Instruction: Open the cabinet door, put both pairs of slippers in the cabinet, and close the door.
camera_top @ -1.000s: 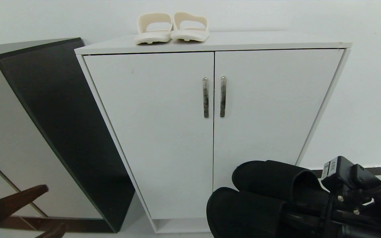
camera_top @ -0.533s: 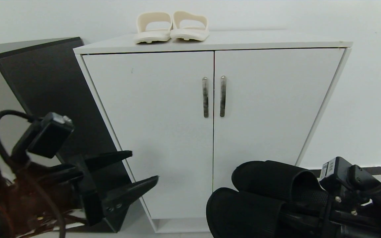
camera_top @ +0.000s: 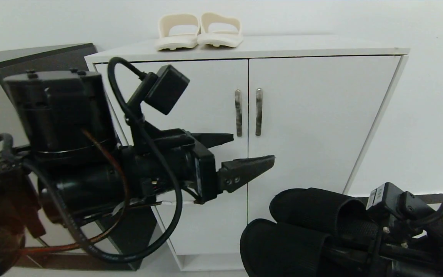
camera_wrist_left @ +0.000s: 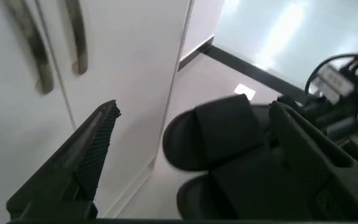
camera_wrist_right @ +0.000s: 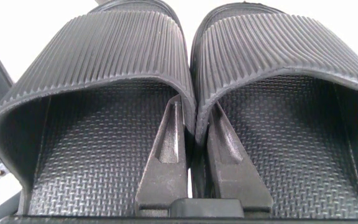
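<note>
Cabinet: white two-door cabinet [camera_top: 321, 115] against a pale wall [camera_top: 429, 115]. Both doors are closed and the seam between them runs straight. Two upright metal bar handles flank the seam, the left handle [camera_top: 238, 113] and the right handle [camera_top: 258, 112], just beside each other.

Cream slippers [camera_top: 199, 31]: the pair sits on the cabinet top, left of centre, side by side and touching.

Black slippers [camera_top: 306, 227]: the pair is held low in front of the right door, off the floor, side by side, with ribbed straps and textured footbeds.

Right gripper [camera_wrist_right: 196, 118]: one finger lies inside each black slipper. The two are drawn close together, pinching the adjoining inner walls of the pair between them.

Left gripper [camera_top: 253, 146]: raised in front of the left door, near the lower ends of the handles. Its fingers [camera_wrist_left: 92, 155] are spread well apart with nothing between them. I cannot tell whether either tip touches the door.

Writing: a small white label [camera_top: 375, 198] sits on the camera housing on the right arm. Its print is too small to read. The cabinet and slippers show no legible marks.

Surroundings: a black cabinet [camera_top: 137, 231] stands just beside the white one on its left. A dark baseboard [camera_top: 437, 197] runs along the wall.
</note>
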Tool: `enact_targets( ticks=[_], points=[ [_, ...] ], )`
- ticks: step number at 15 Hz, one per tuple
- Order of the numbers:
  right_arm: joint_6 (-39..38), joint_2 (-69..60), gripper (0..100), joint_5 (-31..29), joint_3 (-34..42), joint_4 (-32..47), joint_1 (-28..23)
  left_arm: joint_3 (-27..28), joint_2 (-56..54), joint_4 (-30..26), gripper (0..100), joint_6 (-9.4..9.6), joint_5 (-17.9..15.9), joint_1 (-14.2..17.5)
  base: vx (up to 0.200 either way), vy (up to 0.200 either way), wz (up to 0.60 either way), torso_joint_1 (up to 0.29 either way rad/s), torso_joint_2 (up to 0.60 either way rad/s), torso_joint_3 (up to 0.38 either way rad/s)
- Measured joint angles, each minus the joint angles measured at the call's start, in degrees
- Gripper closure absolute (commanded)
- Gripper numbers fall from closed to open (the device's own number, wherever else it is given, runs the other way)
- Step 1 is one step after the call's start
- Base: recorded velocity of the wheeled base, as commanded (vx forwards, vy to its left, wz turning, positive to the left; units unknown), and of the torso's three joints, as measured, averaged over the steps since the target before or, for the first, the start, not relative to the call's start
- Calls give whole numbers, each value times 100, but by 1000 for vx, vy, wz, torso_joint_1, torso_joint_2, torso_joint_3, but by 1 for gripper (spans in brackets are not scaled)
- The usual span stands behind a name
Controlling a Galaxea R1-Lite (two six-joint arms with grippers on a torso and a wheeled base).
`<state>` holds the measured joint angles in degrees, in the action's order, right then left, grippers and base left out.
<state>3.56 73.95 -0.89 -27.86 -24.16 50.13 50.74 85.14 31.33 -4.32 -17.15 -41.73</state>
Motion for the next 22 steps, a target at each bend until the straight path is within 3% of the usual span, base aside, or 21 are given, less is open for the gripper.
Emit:
enact_targets(
  ticks=[3, 7, 8, 10, 13, 22],
  points=[
    [-4, 44, 100, 0, -43, -2, 4, 861, 581, -293, 0, -178, -224, -135, 0, 0, 0, 0, 0, 0],
    [-1, 22, 100, -1, -43, 0, 4, 1558, 1031, -339, 0, -989, -934, -143, 0, 0, 0, 0, 0, 0],
    [0, 20, 100, 2, -41, 2, 4, 1654, 1095, -339, 0, -1052, -978, -99, 0, 0, 0, 0, 0, 0],
    [0, 15, 100, 5, -39, 2, 4, 1803, 1218, -341, 0, -1015, -739, -41, 0, 0, 0, 0, 0, 0],
    [0, 13, 100, 0, -37, 2, 4, 1903, 1357, -347, 0, -762, -438, 39, 0, 0, 0, 0, 0, 0],
    [2, 26, 100, 10, -11, 9, 4, 2186, 1637, -341, 0, -751, -277, 477, 0, 0, 0, 0, 0, 0]
  ],
)
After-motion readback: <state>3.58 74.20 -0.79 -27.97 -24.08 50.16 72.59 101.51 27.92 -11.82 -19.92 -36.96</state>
